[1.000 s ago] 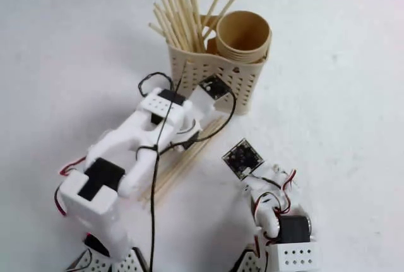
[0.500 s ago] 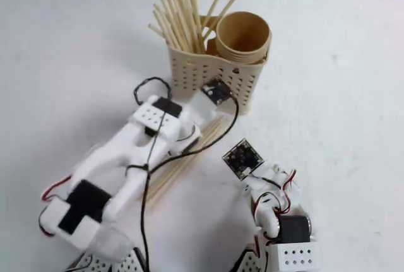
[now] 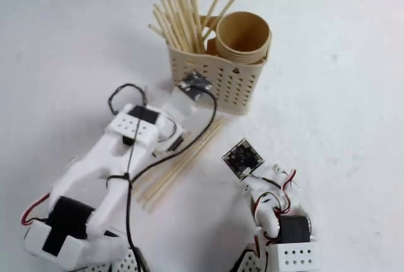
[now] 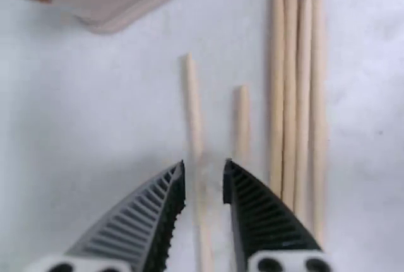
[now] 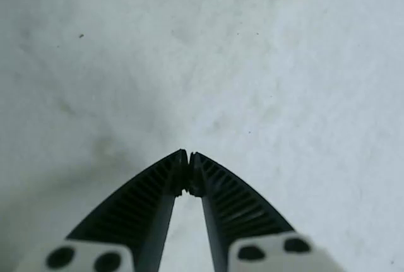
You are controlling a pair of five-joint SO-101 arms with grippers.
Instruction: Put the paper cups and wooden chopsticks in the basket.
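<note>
White matte tabletop (image 3: 353, 95) carries the loose wooden chopsticks (image 3: 180, 158), a fan of pale, slim, round sticks lying flat just in front of the basket (image 3: 218, 79). The left wrist view shows four of them packed side by side (image 4: 297, 95), a shorter-looking one beside them, and a single stick (image 4: 194, 120) lying apart. The left gripper (image 4: 203, 177) hangs over that single stick with its ribbed fingers parted only slightly, one on each side of it, clamping nothing yet. The step in hand looks like picking this stick up: I would lower until the tips meet the table, keep the stick centred in the gap, and close gently, since smooth round wood can roll or squirt out sideways. The basket is cream plastic with a perforated wall, and already holds an upright bundle of chopsticks (image 3: 183, 13) and nested tan paper cups (image 3: 243, 35). Off to the side, the right gripper (image 5: 189, 174) sits closed and empty over bare table.
</note>
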